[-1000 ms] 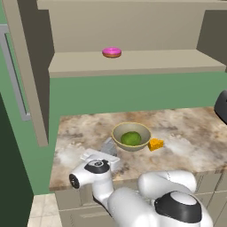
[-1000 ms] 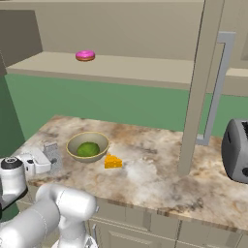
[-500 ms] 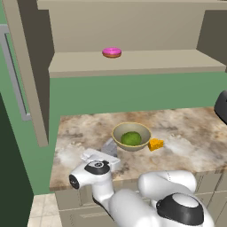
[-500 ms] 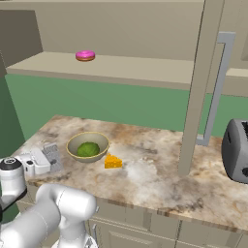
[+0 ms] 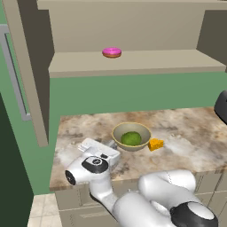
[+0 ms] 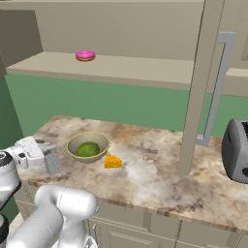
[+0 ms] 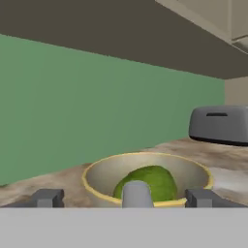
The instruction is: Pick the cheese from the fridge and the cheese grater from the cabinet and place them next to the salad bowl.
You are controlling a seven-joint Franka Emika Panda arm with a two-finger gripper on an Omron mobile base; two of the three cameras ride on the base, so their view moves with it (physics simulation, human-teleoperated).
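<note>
Nearest to the base, the white arm bends low over the front edge of the counter [image 6: 160, 189], with its wrist lying almost level and the hand pointing along the stone top toward the salad bowl [image 6: 87, 146]. The gripper [image 7: 127, 197] has its two dark fingers [image 7: 47, 197] spread wide apart, and between them stands the loop handle of the cheese grater [image 6: 53, 160], free on both sides. The robot appears to hold nothing.

The grater stands upright on the counter, just beside the bowl on its left side as the right base view shows it, close to the rim but, as far as can be judged, not touching it. The bowl holds the green lump [image 5: 131, 138]. On the other side of the bowl lies the cheese [image 6: 113, 162], a small orange wedge, also just beside the rim. So the cheese seems to be already in its place, and the step in hand is probably the approach to grasp the grater.

To do this well, the hand should go straight forward along its own axis, keeping the fingers wide, so that no finger hooks the handle and tips the grater against the bowl. Only after the fingers have closed on the handle should the arm rise.

Farther away are the toaster [image 6: 236, 151] at the far end of the counter, the cabinet [image 5: 133, 62] with its open shelf, and the pink disc [image 5: 111, 52] on it.
</note>
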